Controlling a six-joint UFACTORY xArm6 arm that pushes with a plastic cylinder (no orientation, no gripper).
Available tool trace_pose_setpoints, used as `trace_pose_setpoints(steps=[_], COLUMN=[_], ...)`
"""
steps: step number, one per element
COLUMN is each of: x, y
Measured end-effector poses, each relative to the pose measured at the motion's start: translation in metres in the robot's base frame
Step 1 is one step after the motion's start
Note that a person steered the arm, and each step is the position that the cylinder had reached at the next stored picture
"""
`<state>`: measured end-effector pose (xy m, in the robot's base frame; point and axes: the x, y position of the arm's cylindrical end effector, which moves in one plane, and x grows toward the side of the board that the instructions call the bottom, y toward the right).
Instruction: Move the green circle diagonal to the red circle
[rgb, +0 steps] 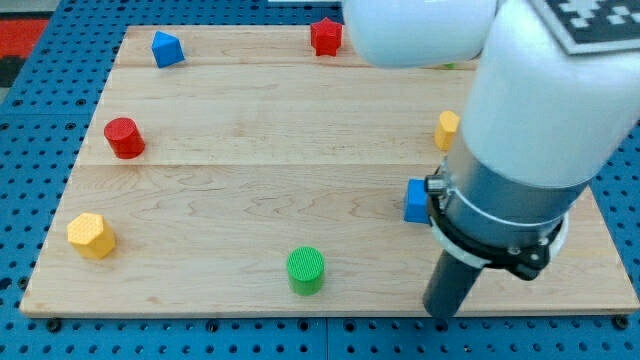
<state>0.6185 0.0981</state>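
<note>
The green circle (305, 269) sits near the bottom edge of the wooden board, a little left of centre. The red circle (124, 137) sits at the left side of the board, well up and left of the green one. My tip (441, 314) is near the board's bottom edge, to the right of the green circle and apart from it. The arm's white and grey body hides the board's upper right part.
A yellow hexagon (91, 236) lies at lower left. A blue block (166, 48) and a red star (326, 36) lie along the top edge. A blue block (416, 201) and a yellow block (447, 129) show partly beside the arm. The wooden board (250, 190) rests on a blue pegboard.
</note>
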Motion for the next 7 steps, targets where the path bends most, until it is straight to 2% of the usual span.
trace_pose_setpoints(steps=[1,3,4,5,7], x=[-0.006,-0.038,-0.012,0.000,-0.018], y=[-0.066,-0.071,-0.034,-0.051,-0.111])
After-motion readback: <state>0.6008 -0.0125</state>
